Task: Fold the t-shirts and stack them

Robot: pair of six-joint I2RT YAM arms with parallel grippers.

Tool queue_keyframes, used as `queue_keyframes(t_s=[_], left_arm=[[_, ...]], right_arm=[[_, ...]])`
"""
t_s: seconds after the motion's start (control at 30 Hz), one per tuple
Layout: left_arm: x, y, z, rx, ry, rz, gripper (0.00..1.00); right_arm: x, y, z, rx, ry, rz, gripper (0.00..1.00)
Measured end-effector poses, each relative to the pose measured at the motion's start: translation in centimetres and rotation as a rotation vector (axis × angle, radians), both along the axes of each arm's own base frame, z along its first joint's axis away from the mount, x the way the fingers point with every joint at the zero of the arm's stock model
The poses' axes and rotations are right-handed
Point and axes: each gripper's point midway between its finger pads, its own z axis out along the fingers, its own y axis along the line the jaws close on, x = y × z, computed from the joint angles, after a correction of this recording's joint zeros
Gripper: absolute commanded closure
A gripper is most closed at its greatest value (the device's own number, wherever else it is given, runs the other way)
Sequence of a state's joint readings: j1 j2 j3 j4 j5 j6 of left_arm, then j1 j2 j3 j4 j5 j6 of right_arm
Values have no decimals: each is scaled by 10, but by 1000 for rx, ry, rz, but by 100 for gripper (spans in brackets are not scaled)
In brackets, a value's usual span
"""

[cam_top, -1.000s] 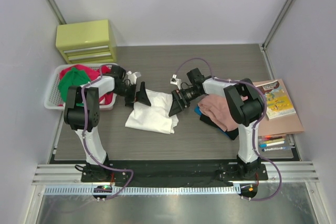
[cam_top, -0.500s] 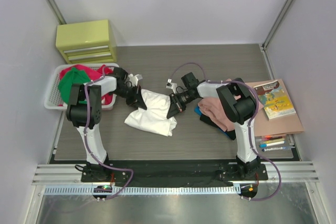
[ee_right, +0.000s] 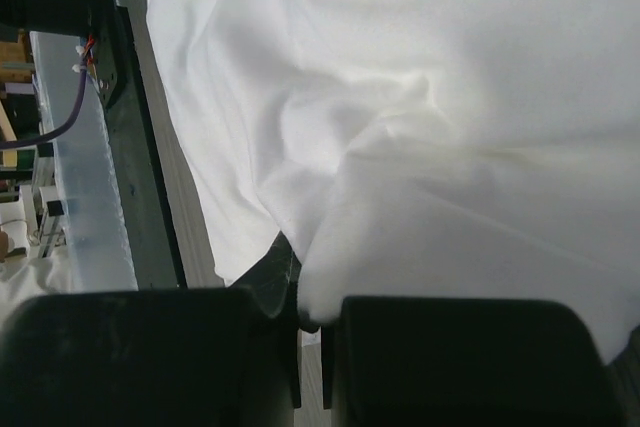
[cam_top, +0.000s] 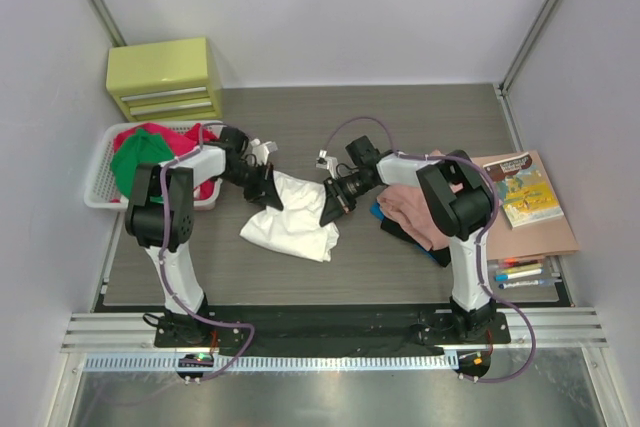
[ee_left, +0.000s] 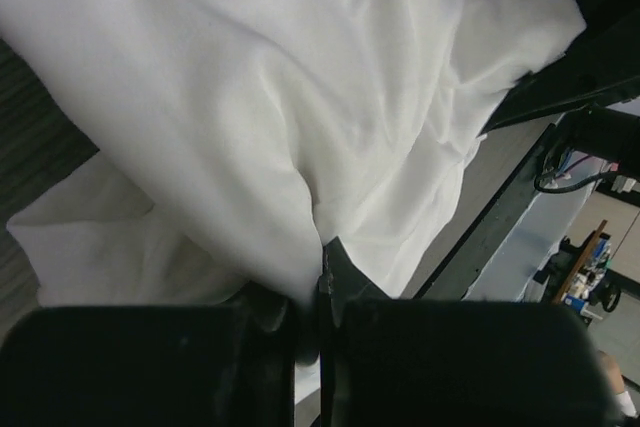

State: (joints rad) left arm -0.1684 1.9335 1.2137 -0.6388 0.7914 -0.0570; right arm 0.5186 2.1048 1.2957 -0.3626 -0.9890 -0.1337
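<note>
A white t-shirt (cam_top: 292,219) lies crumpled mid-table, plain side up. My left gripper (cam_top: 268,190) is shut on its upper left edge; white cloth (ee_left: 300,147) is pinched between the jaws in the left wrist view. My right gripper (cam_top: 329,207) is shut on the shirt's right edge, with a fold of cloth (ee_right: 400,167) caught between the jaws in the right wrist view. Red and green t-shirts (cam_top: 140,152) fill the white basket (cam_top: 100,187) at left. A salmon-pink t-shirt (cam_top: 408,207) tops a stack over dark ones (cam_top: 400,230) at right.
A yellow-green drawer box (cam_top: 165,77) stands at the back left. A thin book (cam_top: 525,187) lies on a brown board (cam_top: 545,232) at the right, with markers (cam_top: 518,272) near it.
Both grippers closed on the white t-shirt's edges. The cloth has bunched and shifted slightly between them.
</note>
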Motion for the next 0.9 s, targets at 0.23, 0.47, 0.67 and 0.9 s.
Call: queue_keyframes(t_s=[0.23, 0.47, 0.67, 0.9], left_arm=[[-14, -24, 47, -19, -159, -106, 100], [-22, -33, 84, -43, -288, -164, 100], [-25, -39, 99, -45, -345, -204, 100], [-10, -46, 137, -44, -450, -221, 100]], right_arm=[[-8, -4, 19, 7, -42, 38, 99], [-11, -1, 77, 80, -171, 61, 99], [-16, -3, 107, 117, -237, 69, 99], [-19, -7, 113, 115, -276, 78, 99]])
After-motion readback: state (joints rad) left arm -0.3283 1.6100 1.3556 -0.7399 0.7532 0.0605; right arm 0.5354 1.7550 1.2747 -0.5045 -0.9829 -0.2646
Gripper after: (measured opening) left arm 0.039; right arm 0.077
